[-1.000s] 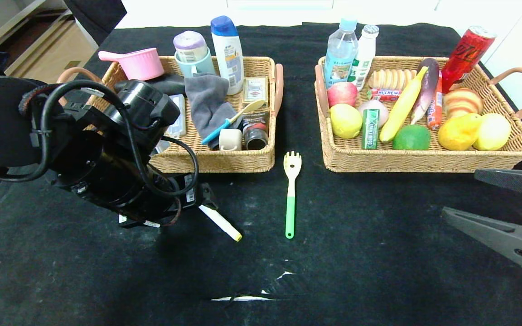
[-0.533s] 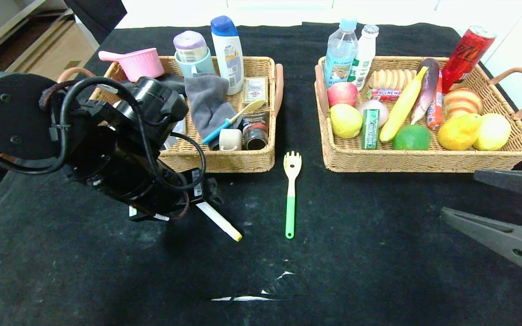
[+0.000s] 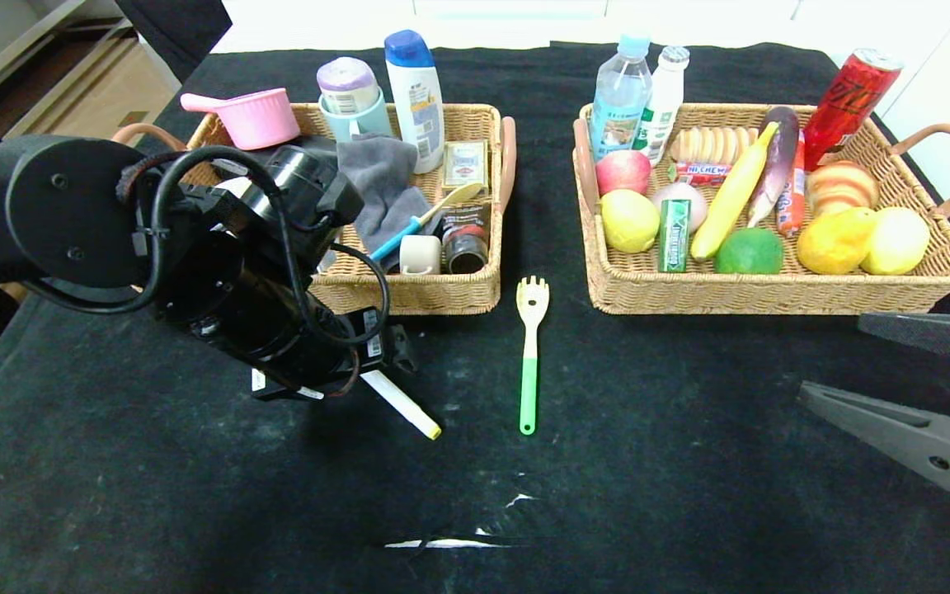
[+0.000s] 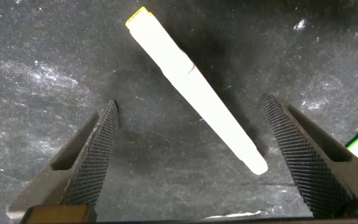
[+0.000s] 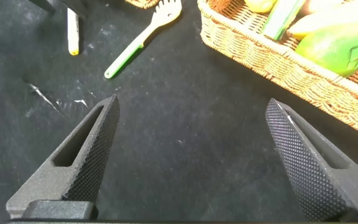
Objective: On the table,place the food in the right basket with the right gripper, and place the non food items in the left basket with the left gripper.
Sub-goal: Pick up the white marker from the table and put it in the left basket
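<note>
The left gripper (image 4: 191,155) hung low over the table with its jaws spread wide and nothing in them. The white marker (image 4: 194,93) lay flat on the black cloth directly beneath, between the two fingers (image 4: 95,155) but touching neither. Its long axis ran slantwise across the gap rather than square to it, yellow tip (image 3: 434,431) pointing away from the left basket (image 3: 409,293). The green spork (image 3: 529,355) lay just beyond, off one finger's outer side. The right gripper (image 5: 191,155) stood open and empty well off to the side, much farther from the marker, so this pick looked like the left arm's.
</note>
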Robot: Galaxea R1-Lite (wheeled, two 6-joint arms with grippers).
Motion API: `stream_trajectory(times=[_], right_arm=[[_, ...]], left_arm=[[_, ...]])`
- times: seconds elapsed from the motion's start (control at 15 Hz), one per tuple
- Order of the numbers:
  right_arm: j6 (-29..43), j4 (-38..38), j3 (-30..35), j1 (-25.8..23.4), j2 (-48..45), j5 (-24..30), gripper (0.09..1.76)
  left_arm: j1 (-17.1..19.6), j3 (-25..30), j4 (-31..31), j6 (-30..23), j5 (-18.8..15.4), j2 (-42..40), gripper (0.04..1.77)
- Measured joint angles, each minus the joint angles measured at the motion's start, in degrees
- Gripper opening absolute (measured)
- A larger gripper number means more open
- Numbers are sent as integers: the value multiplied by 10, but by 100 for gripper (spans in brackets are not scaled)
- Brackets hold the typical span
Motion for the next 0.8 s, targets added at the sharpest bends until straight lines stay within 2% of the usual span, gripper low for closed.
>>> stream_trajectory(times=[0.13,0.2,0.4,0.67,0.73,0.8], right_arm=[[0,0,0,0,0,0,171],[0,0,0,0,0,0,171],[0,0,1,1,0,0,171],[0,0,1,1,0,0,171],[0,0,1,1,0,0,171],[0,0,1,1,0,0,171]], left_arm=[[0,0,0,0,0,3,172],[0,0,-1,0,0,4,163],[0,1,-1,0,-1,5,115],[0,2,0,0,-3,5,72],[-1,2,1,0,-4,4,27],[-1,2,2,0,-4,4,24]])
